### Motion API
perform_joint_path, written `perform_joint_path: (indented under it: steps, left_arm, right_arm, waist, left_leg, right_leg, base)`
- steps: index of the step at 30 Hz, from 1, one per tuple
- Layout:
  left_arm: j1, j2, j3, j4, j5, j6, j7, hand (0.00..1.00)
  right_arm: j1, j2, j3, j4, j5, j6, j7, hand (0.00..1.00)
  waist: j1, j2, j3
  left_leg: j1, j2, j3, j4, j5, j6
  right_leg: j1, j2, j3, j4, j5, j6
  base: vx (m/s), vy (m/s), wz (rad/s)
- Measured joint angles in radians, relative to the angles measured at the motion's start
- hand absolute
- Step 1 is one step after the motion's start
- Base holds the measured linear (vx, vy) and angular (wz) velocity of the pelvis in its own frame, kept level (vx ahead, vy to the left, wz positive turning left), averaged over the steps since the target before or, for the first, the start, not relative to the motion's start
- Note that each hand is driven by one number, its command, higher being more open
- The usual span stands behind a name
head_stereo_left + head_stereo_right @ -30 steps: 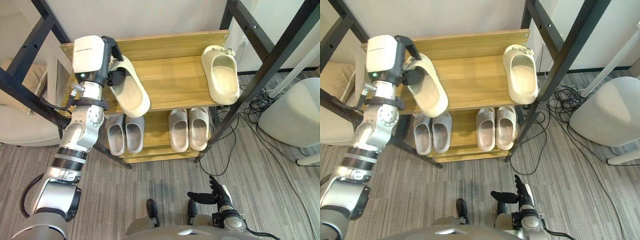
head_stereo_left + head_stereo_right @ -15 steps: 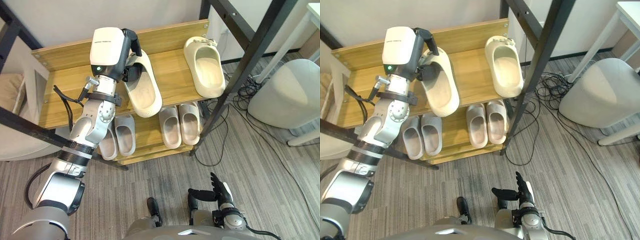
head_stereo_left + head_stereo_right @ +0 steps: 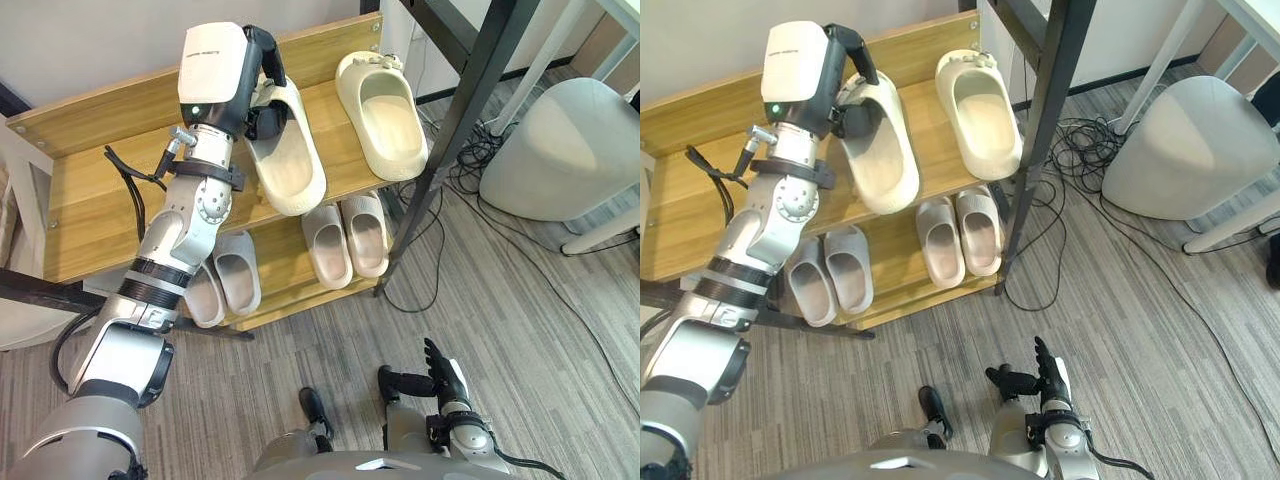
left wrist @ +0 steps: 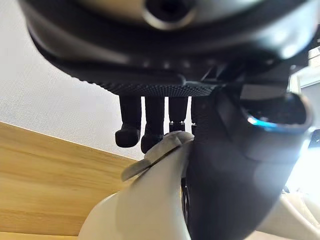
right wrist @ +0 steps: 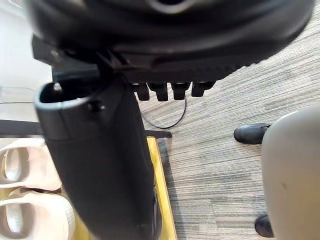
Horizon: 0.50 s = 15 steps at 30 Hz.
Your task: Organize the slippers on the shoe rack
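Left hand is at the back of the top shelf of the shoe rack, clamped on the toe end of a cream slipper. In the left wrist view the fingers hook over the slipper's rim, with the thumb on the other side.
- Held slipper: long axis runs back to front and the heel points at the shelf's front edge. The heel end reaches over that edge. It is tilted, not flat on the wood.
- Second cream slipper: lies opening up near the right end of the top shelf, with its heel toward the front edge. It is just beside the held one, with a narrow gap between them.
- Lower shelf: one grey pair toward the right end and another grey pair toward the left, all heels to the front.
- Room: the top shelf left of the arm is bare wood. A black frame post crosses in front of the rack's right end.

Right hand hangs low over the floor, its fingers straight and apart, holding nothing.
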Motion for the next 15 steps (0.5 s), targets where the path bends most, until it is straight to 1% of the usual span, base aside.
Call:
perform_joint_path:
  steps: [4, 9, 13, 15]
  left_arm:
    - [-0.023, 0.0, -0.001, 0.023, -0.002, 0.002, 0.006, 1.0]
    - [-0.026, -0.013, -0.001, 0.024, -0.027, 0.009, 0.013, 1.0]
    - [-0.023, -0.072, 0.001, 0.024, -0.084, 0.009, 0.029, 1.0]
    - [-0.018, -0.088, 0.001, 0.017, -0.102, 0.009, 0.031, 1.0]
  right_arm:
    - [-0.006, 0.004, 0.0, 0.0, 0.0, -0.001, -0.002, 1.0]
    - [-0.007, 0.008, 0.0, 0.0, 0.0, -0.001, -0.005, 1.0]
    - [-0.007, 0.008, 0.0, 0.002, 0.0, -0.001, -0.011, 1.0]
    - [-0.007, 0.008, 0.0, 0.003, 0.0, -0.001, -0.015, 1.0]
  waist:
    - [-0.019, 0.0, 0.0]
    - [-0.023, 0.0, 0.0]
    - [-0.021, 0.0, 0.0]
    - [-0.02, 0.0, 0.0]
  left_leg:
    - [-0.009, -0.005, 0.002, 0.0, 0.0, 0.004]
    - [-0.009, -0.007, 0.001, 0.0, -0.001, 0.008]
    - [-0.001, -0.009, -0.009, 0.0, 0.0, 0.012]
    - [0.002, -0.011, -0.014, 0.0, 0.001, 0.013]
  right_leg:
    - [-0.009, -0.005, 0.004, 0.0, 0.004, 0.004]
    - [-0.006, -0.009, 0.004, 0.0, 0.005, 0.005]
    - [0.007, -0.014, -0.005, 0.0, 0.005, 0.006]
    - [0.013, -0.016, -0.009, 0.0, 0.004, 0.006]
  base:
    - [0.0, 0.0, 0.0]
    - [0.0, 0.003, 0.01]
    - [0.0, 0.016, 0.07]
    - [0.0, 0.014, 0.08]
